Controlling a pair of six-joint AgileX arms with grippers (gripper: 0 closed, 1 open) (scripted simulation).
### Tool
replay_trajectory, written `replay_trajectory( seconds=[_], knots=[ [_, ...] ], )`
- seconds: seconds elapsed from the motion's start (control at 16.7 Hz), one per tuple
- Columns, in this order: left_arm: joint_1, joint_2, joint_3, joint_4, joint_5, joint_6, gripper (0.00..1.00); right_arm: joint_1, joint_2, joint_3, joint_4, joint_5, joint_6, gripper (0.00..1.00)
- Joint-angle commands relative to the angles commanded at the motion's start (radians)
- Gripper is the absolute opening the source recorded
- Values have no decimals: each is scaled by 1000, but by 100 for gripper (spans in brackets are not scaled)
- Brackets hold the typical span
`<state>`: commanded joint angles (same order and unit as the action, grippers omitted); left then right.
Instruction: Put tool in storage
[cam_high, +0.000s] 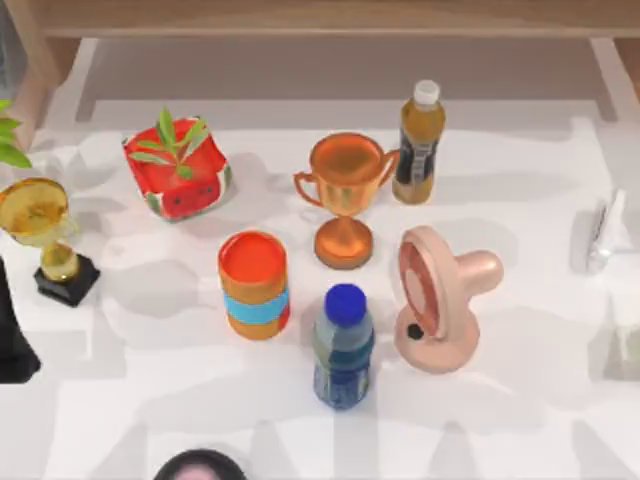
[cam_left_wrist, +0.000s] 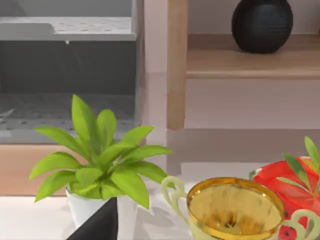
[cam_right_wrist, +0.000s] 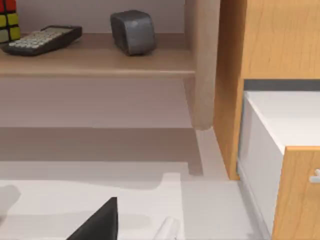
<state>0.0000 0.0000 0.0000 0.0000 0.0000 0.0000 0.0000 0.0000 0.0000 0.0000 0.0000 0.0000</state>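
Right claw: a dark wedge of the right gripper (cam_right_wrist: 98, 223) shows in the right wrist view, low over the table (cam_high: 520, 400) on its right side; I cannot tell whether it is spread or pressed together, and it holds nothing that can be seen.
Left claw: the left gripper (cam_left_wrist: 99, 225) sits at the table's left side beside the potted plant (cam_left_wrist: 102, 160), idle; whether it is spread or closed I cannot tell.
Tool: the tool (cam_high: 606, 232) lies on the table by the right edge, well apart from the pink fan (cam_high: 440, 298); its pale end (cam_right_wrist: 168, 229) is just beside the right claw.
Storage: an open drawer (cam_right_wrist: 280, 117) stands to the right of the tool, its wooden front facing near.
Risk, nudge: the tool is slim and close to the edge, so an off-centre descent would likely push it off or roll it away.
Risk, slip: pinching the tapered end would probably let it squirt out; the thicker middle looks safer.
Risk, collision: carrying it low could strike the drawer's wall or front.
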Motion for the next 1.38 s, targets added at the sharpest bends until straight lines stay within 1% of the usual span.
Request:
replay_trajectory(
  seconds=[0.24,0.36,0.54,0.72,1.2,1.38],
  knots=[
    [0,0,0,0,0,0,100,1,30,30,-19,1,8,100],
    [0,0,0,0,0,0,100,3,103,100,-64,1,28,100],
    [0,0,0,0,0,0,100,8,290,273,-171,1,74,100],
    [0,0,0,0,0,0,100,15,560,496,-314,1,134,100],
    [0,0,0,0,0,0,100,53,1464,1136,-766,-2,318,100],
    [0,0,0,0,0,0,100,70,1753,1353,-914,-5,380,100]
  ],
)
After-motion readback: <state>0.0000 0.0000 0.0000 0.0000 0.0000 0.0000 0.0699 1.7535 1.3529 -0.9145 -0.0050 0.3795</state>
